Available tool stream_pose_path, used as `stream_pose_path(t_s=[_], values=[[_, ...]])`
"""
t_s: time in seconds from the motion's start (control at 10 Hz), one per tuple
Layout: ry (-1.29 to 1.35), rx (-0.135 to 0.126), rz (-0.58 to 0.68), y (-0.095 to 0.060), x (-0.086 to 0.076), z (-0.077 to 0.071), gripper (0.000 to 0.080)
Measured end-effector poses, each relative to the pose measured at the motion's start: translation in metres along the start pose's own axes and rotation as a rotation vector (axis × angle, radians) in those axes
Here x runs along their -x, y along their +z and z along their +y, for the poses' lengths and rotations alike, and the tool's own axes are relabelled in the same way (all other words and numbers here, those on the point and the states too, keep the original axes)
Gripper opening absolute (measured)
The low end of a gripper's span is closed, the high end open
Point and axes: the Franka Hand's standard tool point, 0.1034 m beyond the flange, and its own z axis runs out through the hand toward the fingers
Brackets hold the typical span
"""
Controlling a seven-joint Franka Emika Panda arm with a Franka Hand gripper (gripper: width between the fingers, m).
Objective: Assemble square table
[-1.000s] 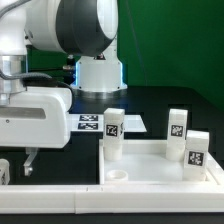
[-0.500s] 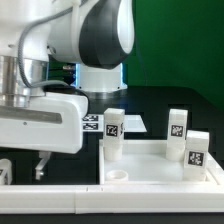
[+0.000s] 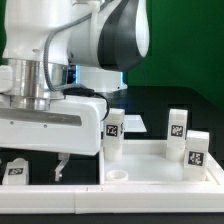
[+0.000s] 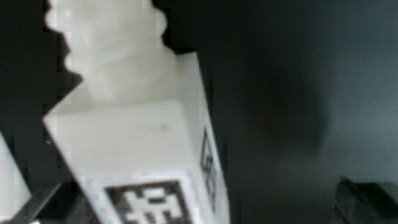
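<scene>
You have the slab (image 3: 165, 160) near the counter's (image 3: 150, 108) front right corner, three legs (image 3: 178, 125) upright on it. A fourth leg (image 4: 143, 150) fills the wrist view. Jaws are open.

Three legs (image 3: 113, 126) stand on the slab (image 3: 150, 166); a fourth (image 3: 15, 171) lies leftward.

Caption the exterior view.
Arm's tool hangs beside the slab, which carries three upright legs; a fourth lies apart.
</scene>
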Motion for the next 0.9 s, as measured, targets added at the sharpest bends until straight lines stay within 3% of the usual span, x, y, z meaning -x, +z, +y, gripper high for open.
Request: stream_pose_path(t_s=[0.1,0.4,0.7,0.8,0.9], values=[[-0.001,0.001,0.001,0.001,0.001,0.000,0.0648],[-0.001,0.002,0.001,0.001,0.001,0.000,0.0281],[-0.002,0.001,-0.002,-0.001,0.004,0.001,0.0281],[0.009,-0.008,-0.014,-0.012,0.015,0.002,0.0281],[0.035,-0.035,-0.044,-0.029,0.034,0.001,0.0281]])
